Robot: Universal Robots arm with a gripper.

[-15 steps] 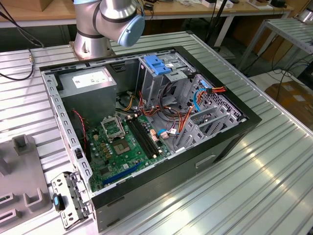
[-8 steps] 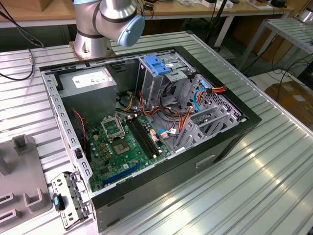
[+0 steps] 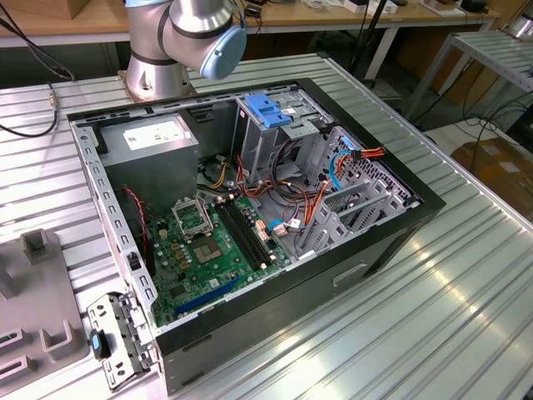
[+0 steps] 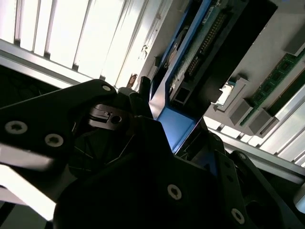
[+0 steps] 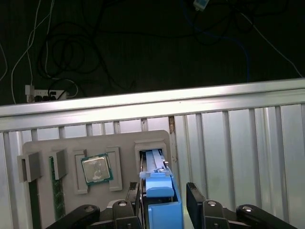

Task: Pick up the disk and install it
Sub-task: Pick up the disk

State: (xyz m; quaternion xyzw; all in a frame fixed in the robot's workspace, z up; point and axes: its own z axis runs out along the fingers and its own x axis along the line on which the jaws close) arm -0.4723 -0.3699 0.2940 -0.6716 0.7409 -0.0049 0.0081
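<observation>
The disk [image 5: 159,183], a dark drive with blue plastic rails, stands on edge at a slot of the grey holder tray [image 5: 95,140]. My gripper [image 5: 164,196] straddles it, one black finger at each of its sides, not shut on it. In the second wrist view the disk [image 4: 190,62] runs up from between the fingers [image 4: 143,93], its connector edge and blue rail showing, with my gripper [image 4: 171,119] part open around its blue end. The open computer case [image 3: 391,242] lies on the ribbed metal table, its blue-topped drive cage [image 3: 271,112] near the back.
The tray also holds a processor [image 5: 96,169] and a memory stick [image 5: 57,188]. Inside the case are the motherboard [image 3: 212,246], a grey power supply [image 3: 150,137] and loose cables [image 3: 321,179]. The arm's base [image 3: 154,71] stands behind the case.
</observation>
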